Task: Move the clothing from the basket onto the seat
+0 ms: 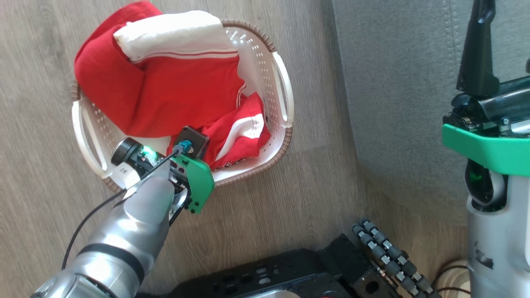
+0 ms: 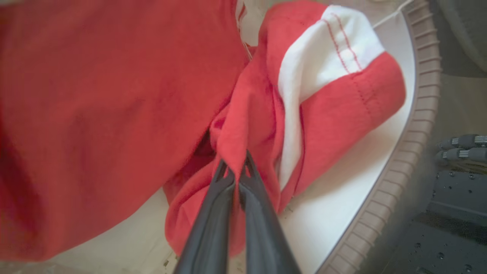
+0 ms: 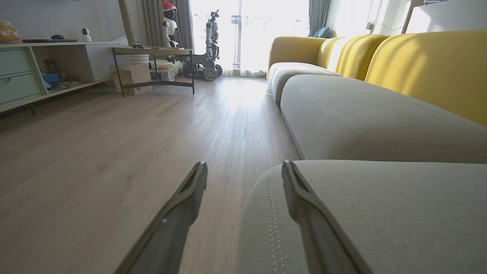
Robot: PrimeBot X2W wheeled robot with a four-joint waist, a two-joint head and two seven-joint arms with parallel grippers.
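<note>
Our left gripper (image 2: 236,167) is pinched shut on a fold of the smaller red-and-white garment (image 2: 289,95), which lies beside the larger red garment (image 1: 165,95) in the basket (image 1: 285,95). Our right gripper (image 3: 244,164) hangs wide open at the edge of the grey seat (image 3: 380,213). We judge that nothing is delivered yet and both garments are left to carry.

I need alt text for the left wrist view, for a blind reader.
The left tool is shut on a fold of the smaller red garment with a white panel, inside the off-white basket. A larger red garment lies beside it, at the left of the view.
</note>
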